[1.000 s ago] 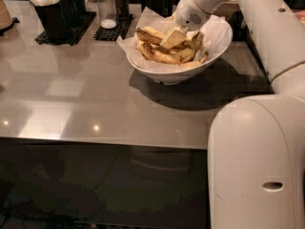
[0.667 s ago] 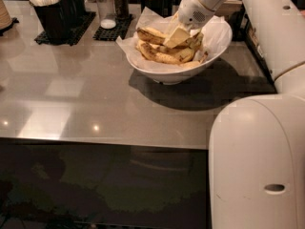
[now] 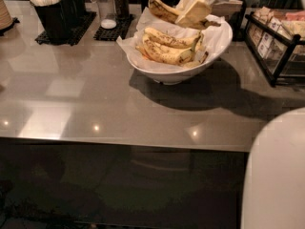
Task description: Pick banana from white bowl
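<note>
The white bowl (image 3: 177, 69) stands on the grey counter, lined with crinkled white paper, with several yellow spotted bananas (image 3: 169, 49) in it. My gripper (image 3: 194, 12) is above the bowl's far rim, near the top edge of the camera view. It is shut on the banana (image 3: 161, 9), a curved, brown-bruised one. The banana hangs in the air above the others, its ends sticking out left and right of the fingers (image 3: 196, 7).
A black holder with white items (image 3: 51, 11) and shakers on a black mat (image 3: 113, 6) stand at the back left. A black wire rack with packets (image 3: 279, 39) stands at the right. My white body (image 3: 276, 175) fills the lower right corner.
The gripper was down in the bowl among the bananas; now it is raised above the rim with the bruised banana in it. The bowl looks the same size in the view.
</note>
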You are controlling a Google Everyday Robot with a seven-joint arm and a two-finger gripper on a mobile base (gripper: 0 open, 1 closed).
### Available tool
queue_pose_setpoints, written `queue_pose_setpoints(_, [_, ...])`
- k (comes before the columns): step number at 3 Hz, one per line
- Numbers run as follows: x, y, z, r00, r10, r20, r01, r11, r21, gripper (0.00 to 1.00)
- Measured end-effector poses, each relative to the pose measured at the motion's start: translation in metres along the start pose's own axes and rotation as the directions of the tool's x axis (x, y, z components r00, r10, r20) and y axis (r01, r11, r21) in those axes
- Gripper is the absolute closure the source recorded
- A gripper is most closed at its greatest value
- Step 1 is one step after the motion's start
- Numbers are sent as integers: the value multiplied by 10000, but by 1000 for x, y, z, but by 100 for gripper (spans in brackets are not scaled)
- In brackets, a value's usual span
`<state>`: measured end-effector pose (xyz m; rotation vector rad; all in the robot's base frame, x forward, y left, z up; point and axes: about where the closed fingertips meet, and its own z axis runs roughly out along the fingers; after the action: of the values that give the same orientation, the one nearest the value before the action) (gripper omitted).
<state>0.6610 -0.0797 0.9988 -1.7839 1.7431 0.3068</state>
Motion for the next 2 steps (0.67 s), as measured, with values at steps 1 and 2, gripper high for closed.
queue_pose_setpoints(1, [-8, 31, -43, 9956, 199, 910, -238, 9988, 418, 100])
queue_pose_setpoints(2, [4, 67, -70, 9820, 872, 1676, -1015, 9917, 787, 100])
